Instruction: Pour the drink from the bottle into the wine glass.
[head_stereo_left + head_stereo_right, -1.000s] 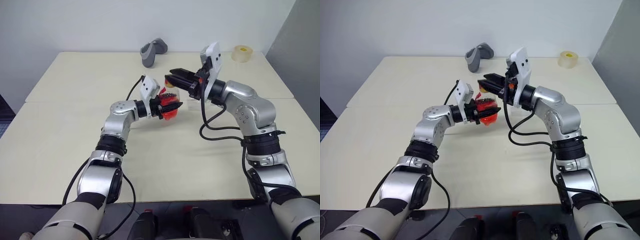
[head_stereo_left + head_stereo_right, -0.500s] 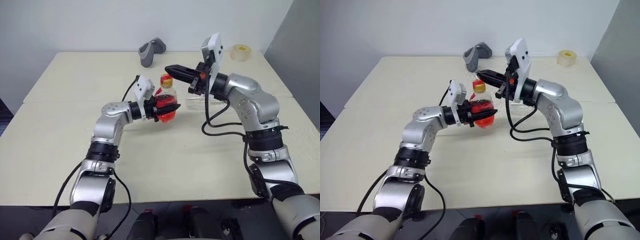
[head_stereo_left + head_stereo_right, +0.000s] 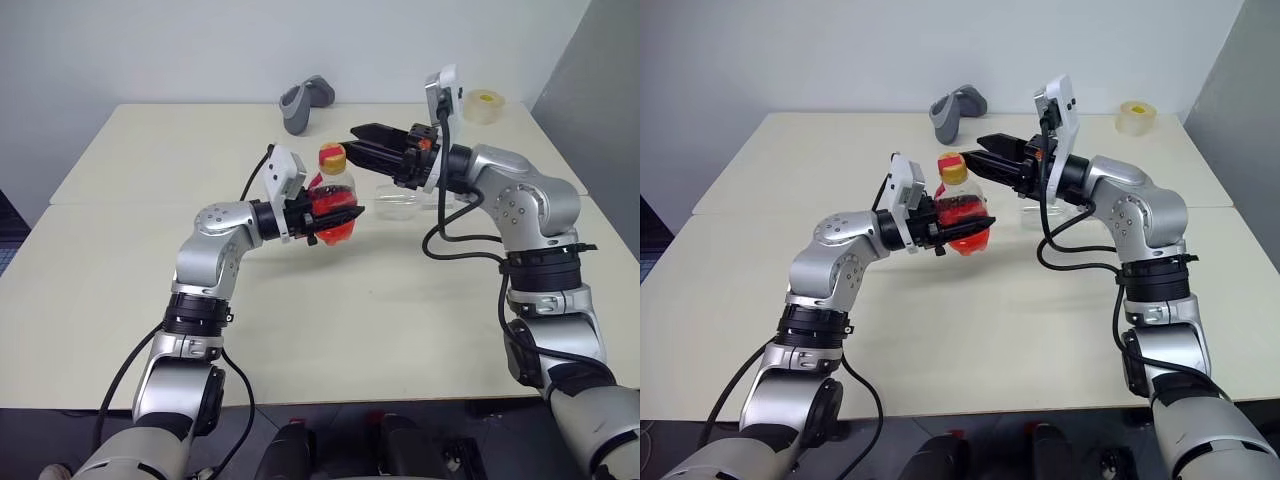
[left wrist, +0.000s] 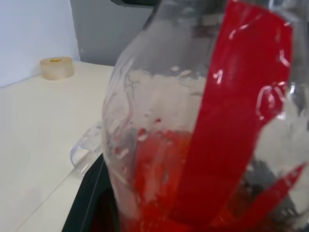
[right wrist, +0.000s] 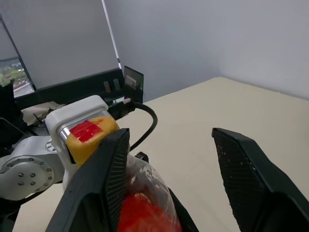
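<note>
1. Red-orange drink (image 3: pixel 962 222) sat low in the bottle (image 3: pixel 958 206), held upright above the table (image 3: pixel 970 320) with the left pincer (image 3: pixel 962 222) clamped round its rounded body.
2. Yellow cap (image 3: pixel 953 169) was on the neck, so pouring wasn't possible yet.
3. Right pincer (image 3: pixel 362 144) hung just right of the cap, fingers (image 5: pixel 244 179) spread apart, gripping nothing.
4. Wine glass (image 3: pixel 405 202) appeared to lie on its side on the table, right of the bottle and under the right arm. Hard to read, it's clear glass.
5. Risk: right pincer closes off-centre on the cap, slips, and twists the bottle inside the left grip.
6. Risk: thin plastic squeezed hard could spurt drink once the cap comes off.
7. Risk: glass isn't standing, so any pour would hit the table. The low right arm could also roll it away.
8. Far edge: grey object (image 3: pixel 304 102), tape roll (image 3: pixel 484 105), both well apart from the action.
</note>
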Action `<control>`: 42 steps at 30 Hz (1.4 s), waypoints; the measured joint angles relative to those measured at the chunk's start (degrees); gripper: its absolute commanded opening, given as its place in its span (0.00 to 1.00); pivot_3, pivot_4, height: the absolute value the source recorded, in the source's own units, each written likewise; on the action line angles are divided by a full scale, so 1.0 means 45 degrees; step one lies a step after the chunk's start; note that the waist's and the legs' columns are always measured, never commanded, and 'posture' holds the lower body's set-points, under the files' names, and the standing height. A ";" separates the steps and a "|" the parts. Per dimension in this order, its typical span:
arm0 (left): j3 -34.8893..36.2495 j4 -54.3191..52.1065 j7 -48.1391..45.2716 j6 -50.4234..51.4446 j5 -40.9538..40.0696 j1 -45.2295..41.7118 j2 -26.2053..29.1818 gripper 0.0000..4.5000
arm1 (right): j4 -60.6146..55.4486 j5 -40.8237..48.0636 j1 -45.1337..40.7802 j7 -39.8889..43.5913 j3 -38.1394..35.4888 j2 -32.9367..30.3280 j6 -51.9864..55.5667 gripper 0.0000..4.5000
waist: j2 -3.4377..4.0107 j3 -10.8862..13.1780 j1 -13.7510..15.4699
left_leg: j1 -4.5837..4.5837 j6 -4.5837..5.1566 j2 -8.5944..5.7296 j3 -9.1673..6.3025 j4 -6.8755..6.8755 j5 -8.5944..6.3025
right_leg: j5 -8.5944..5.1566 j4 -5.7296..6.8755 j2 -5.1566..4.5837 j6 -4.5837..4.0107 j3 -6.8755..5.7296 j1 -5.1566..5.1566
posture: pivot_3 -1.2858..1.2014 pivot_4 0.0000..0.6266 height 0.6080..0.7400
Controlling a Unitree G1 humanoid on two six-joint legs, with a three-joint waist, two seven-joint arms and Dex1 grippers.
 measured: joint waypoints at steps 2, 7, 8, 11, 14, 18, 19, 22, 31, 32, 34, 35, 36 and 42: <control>0.0040 0.0013 0.0019 -0.0005 0.0000 0.0022 0.0074 0.43 | -0.0145 0.0137 0.0002 0.0121 -0.0123 -0.0037 0.0218 0.66 | 0.0001 0.0000 -0.0006 | 0.0000 0.0000 0.0000 -0.0001 -0.0001 0.0000 | 0.0000 0.0001 0.0000 0.0000 0.0000 0.0000 | 0.52 0.24 1.00; 0.0009 0.0343 0.0225 -0.0002 0.0017 0.0110 0.0086 0.43 | -0.0844 0.0613 0.0002 0.0501 0.0077 0.0105 0.0389 0.66 | 0.0000 0.0000 -0.0006 | -0.0002 0.0000 0.0000 -0.0003 0.0002 0.0000 | 0.0000 0.0002 0.0000 0.0000 -0.0003 0.0000 | 0.52 0.24 1.00; 0.0012 0.0364 0.0258 -0.0022 0.0017 0.0141 0.0091 0.43 | -0.0851 0.0636 0.0002 0.0462 0.0071 0.0130 0.0390 0.66 | 0.0000 0.0000 0.0000 | -0.0001 0.0000 0.0000 -0.0002 0.0006 0.0000 | 0.0000 0.0002 -0.0001 0.0000 -0.0002 0.0002 | 0.52 0.24 1.00; 0.0007 0.0967 0.0280 -0.0224 0.0054 0.0183 0.0082 0.43 | -0.1369 0.0978 0.0204 0.0384 0.0066 0.0247 0.0570 0.66 | 0.0000 0.0000 0.0007 | -0.0001 0.0000 0.0001 -0.0003 0.0008 0.0000 | 0.0000 0.0002 -0.0002 0.0000 -0.0003 0.0000 | 0.52 0.24 1.00; 0.0006 0.1484 0.0301 -0.0443 0.0106 0.0193 0.0069 0.43 | -0.2022 0.0948 0.0447 0.0398 0.0342 0.0238 0.0475 0.66 | 0.0001 0.0000 0.0003 | -0.0005 0.0000 0.0000 -0.0004 0.0009 0.0000 | 0.0000 0.0002 -0.0001 0.0000 -0.0004 -0.0001 | 0.52 0.24 1.00; 0.0003 0.1495 0.0281 -0.0630 0.0104 0.0156 0.0054 0.43 | -0.2201 0.0389 0.0842 0.0396 0.1091 0.0428 -0.0284 0.66 | 0.0001 0.0000 0.0001 | -0.0004 0.0000 0.0000 -0.0003 0.0010 0.0000 | 0.0000 0.0004 -0.0001 0.0000 -0.0004 -0.0001 | 0.52 0.24 1.00; 0.0001 0.1495 0.0270 -0.0644 0.0104 0.0155 0.0053 0.43 | -0.2190 0.0313 0.0881 0.0397 0.1201 0.0553 -0.0458 0.66 | 0.0000 0.0000 -0.0004 | -0.0004 0.0000 0.0000 -0.0003 0.0010 0.0000 | 0.0000 0.0006 -0.0001 0.0000 -0.0004 -0.0002 | 0.52 0.24 1.00; -0.0136 0.1492 0.0219 -0.0650 0.0099 0.0135 0.0053 0.43 | -0.2032 0.0138 0.0873 0.0332 0.1307 0.1030 -0.0868 0.66 | 0.0000 0.0000 -0.0010 | -0.0003 -0.0001 0.0000 -0.0004 0.0012 0.0000 | 0.0000 0.0009 -0.0001 0.0000 -0.0005 -0.0003 | 0.52 0.24 1.00; -0.0215 0.1484 0.0012 -0.0649 0.0094 0.0135 0.0091 0.43 | -0.0909 0.0008 0.0422 0.0012 0.0857 0.1214 -0.1163 0.66 | 0.0001 0.0000 -0.0010 | -0.0004 -0.0001 -0.0001 -0.0004 0.0020 0.0001 | 0.0000 0.0011 -0.0001 0.0000 -0.0003 -0.0004 | 0.52 0.24 1.00; -0.0216 0.1485 0.0006 -0.0649 0.0094 0.0133 0.0092 0.43 | -0.0847 0.0009 0.0371 0.0012 0.0810 0.1217 -0.1163 0.66 | 0.0001 0.0000 -0.0011 | -0.0003 -0.0001 -0.0001 -0.0004 0.0020 0.0001 | 0.0000 0.0012 -0.0001 0.0000 -0.0003 -0.0004 | 0.52 0.24 1.00; -0.0216 0.1488 -0.0002 -0.0650 0.0094 0.0103 0.0102 0.43 | -0.0797 0.0009 0.0333 0.0019 0.0760 0.1213 -0.1162 0.66 | 0.0001 0.0001 -0.0011 | -0.0004 -0.0001 -0.0001 -0.0004 0.0019 0.0000 | 0.0000 0.0012 -0.0001 0.0000 -0.0004 -0.0004 | 0.52 0.24 1.00; -0.0216 0.1506 -0.0003 -0.0652 0.0094 0.0044 0.0102 0.43 | -0.0781 0.0009 0.0333 0.0033 0.0761 0.1214 -0.1160 0.66 | 0.0001 0.0001 -0.0011 | -0.0006 -0.0001 -0.0001 -0.0004 0.0019 0.0000 | 0.0000 0.0012 -0.0001 0.0000 -0.0004 -0.0005 | 0.52 0.24 1.00; -0.0216 0.1576 -0.0002 -0.0661 0.0094 -0.0044 0.0101 0.43 | -0.0761 0.0008 0.0333 0.0054 0.0763 0.1212 -0.1160 0.66 | 0.0001 0.0000 -0.0008 | -0.0006 -0.0001 -0.0001 -0.0004 0.0020 0.0000 | 0.0000 0.0012 -0.0001 0.0000 -0.0005 -0.0004 | 0.52 0.24 1.00; -0.0211 0.1904 -0.0005 -0.0750 0.0094 -0.0396 0.0100 0.43 | -0.0724 0.0023 0.0319 0.0152 0.0764 0.1185 -0.1036 0.66 | 0.0001 0.0001 -0.0019 | -0.0004 -0.0001 -0.0001 -0.0001 0.0020 0.0000 | 0.0000 0.0014 -0.0001 0.0000 -0.0001 -0.0006 | 0.52 0.24 1.00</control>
